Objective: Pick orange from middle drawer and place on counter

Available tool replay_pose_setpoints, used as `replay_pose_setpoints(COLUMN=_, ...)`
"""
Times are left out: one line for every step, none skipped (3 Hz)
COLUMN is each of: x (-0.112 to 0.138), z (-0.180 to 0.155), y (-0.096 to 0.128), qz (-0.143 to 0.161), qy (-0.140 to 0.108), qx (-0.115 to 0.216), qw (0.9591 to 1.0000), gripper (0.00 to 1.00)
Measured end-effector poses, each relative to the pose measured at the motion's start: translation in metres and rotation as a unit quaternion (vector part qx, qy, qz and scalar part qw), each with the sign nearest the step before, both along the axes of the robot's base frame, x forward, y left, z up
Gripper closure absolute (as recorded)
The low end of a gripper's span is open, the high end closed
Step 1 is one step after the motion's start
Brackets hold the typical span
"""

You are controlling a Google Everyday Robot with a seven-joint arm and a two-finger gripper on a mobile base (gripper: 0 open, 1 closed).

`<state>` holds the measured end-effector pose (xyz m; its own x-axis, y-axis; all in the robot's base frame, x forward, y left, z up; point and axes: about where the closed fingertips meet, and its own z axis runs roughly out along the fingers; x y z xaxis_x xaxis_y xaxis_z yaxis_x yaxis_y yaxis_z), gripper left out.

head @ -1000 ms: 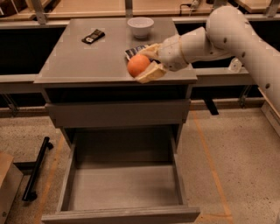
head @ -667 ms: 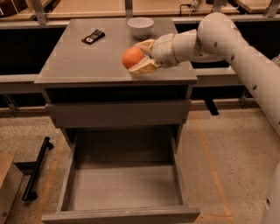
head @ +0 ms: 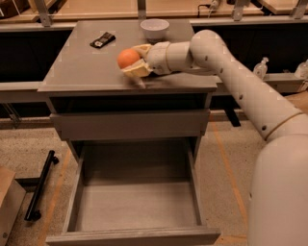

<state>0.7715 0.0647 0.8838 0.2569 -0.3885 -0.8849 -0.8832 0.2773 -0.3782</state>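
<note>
A white bowl (head: 154,29) stands near the back edge of the grey table (head: 86,72), just behind the arm's wrist. A small dark packet (head: 102,40) lies flat to its left, well apart from the fruit. The front and left stretches of the table top show only bare grey. The pale arm (head: 231,72) reaches in from the right, over the table's right edge. Another packet lies between the gripper and the surface under it.

The gripper (head: 132,59) hangs over the middle of the table, pointing left. Its tan fingers (head: 137,70) are clamped on the orange (head: 127,57), one above the fruit and one below. The orange sits low over the table top. Whether the lower finger touches the surface I cannot tell.

Under the table top a closed drawer front (head: 130,124) is shut flush. Below it the middle drawer (head: 75,192) is pulled far out toward the camera, and only its flat grey floor shows between the low walls. What the bowl holds cannot be seen from this angle.

On the speckled floor to the left lies a black bar (head: 41,185). Pale wooden benches (head: 106,7) run behind the cabinet, and a small bottle (head: 260,68) stands on a ledge to the right.
</note>
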Motion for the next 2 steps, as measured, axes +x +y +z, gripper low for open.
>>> replay_pose_setpoints(x=0.021, z=-0.007, y=0.024, qz=-0.001, qy=0.010, qx=0.019, qw=0.9998, gripper=0.85)
replay_pose_setpoints(x=0.035, z=-0.013, y=0.044, qz=0.006, qy=0.020, qx=0.033, qw=0.9992, gripper=0.62)
